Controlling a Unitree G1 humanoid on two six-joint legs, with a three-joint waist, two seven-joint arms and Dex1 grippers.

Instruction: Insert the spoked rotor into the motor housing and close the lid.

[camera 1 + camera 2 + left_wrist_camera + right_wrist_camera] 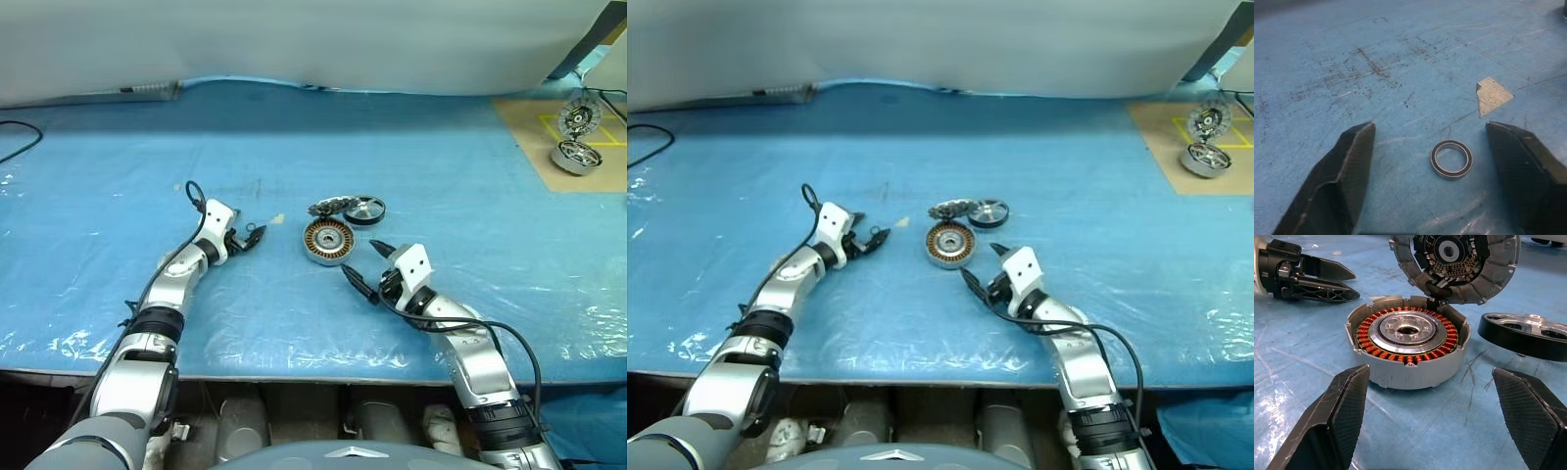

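The motor housing (328, 241) sits mid-table, its copper winding ring (1408, 345) showing. Its lid (328, 208) stands tilted open at the far rim, finned face (1454, 264) towards me. Just right of the lid the spoked rotor (364, 210) lies flat on the mat, dark rim showing (1525, 335). My right gripper (364, 262) is open, low over the mat just in front of the housing, not touching it. My left gripper (253, 235) is left of the housing, open, its fingers (1347, 171) either side of a small dark ring (1451, 159) lying on the mat.
A blue plastic mat (118, 215) covers the table, with a beige torn patch (1492, 95) near the left gripper. A second hinged motor (576, 157) stands on a brown board at the far right. A black cable (20, 137) lies far left.
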